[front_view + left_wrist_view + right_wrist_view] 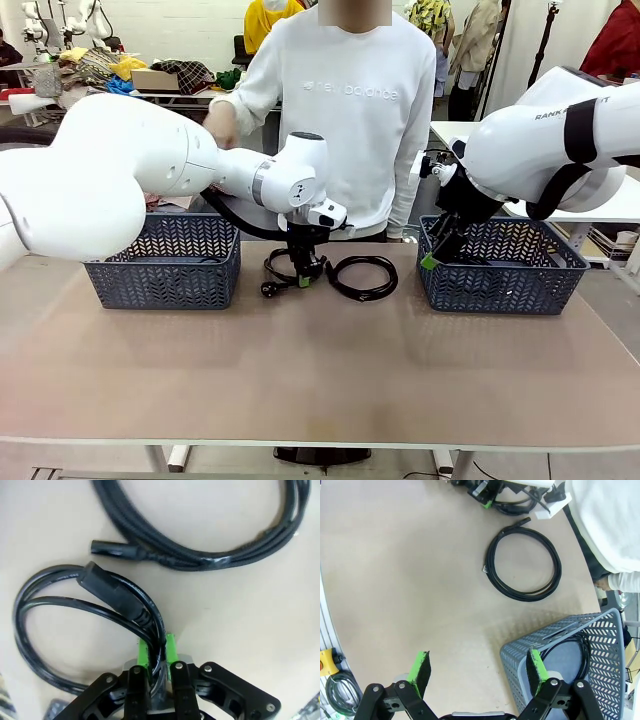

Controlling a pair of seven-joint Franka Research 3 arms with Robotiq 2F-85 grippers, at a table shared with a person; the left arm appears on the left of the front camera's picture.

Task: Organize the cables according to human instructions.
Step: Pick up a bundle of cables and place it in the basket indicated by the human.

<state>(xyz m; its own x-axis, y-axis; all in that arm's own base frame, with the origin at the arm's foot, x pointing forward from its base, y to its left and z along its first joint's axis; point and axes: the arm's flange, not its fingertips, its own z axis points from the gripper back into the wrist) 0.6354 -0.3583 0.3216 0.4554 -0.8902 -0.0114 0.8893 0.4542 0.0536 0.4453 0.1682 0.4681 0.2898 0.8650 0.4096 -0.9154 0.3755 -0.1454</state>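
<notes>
Table (320,380): a tan tabletop with a blue-grey basket towards each end and two black cables lying between them.
Left basket (160,278): sits on the left side of the table, in front of the big white left arm (120,170); I cannot make out what lies inside.
Person (340,120): stands across the table in a white sweatshirt, one hand (222,128) raised behind the left arm.
Left gripper (156,652): down at the tabletop near the middle, between the baskets. Its green-padded fingers are pressed together on a strand of the first cable.
First cable (107,590): a loose black coil lying flat on the table, pinched at one edge by the left gripper; a chunky plug lies across the loop just above the fingers.
Second cable (210,560): a round black coil flat on the table just beside the first, on its right, not held by anything, with a slim plug end pointing towards the first coil.
Right gripper (478,656): hangs over the near left corner of the right basket, fingers spread wide, holding nothing.
Right basket (500,290): sits on the right side of the table.
Third cable (584,645): a black coil lying inside the right basket.
</notes>
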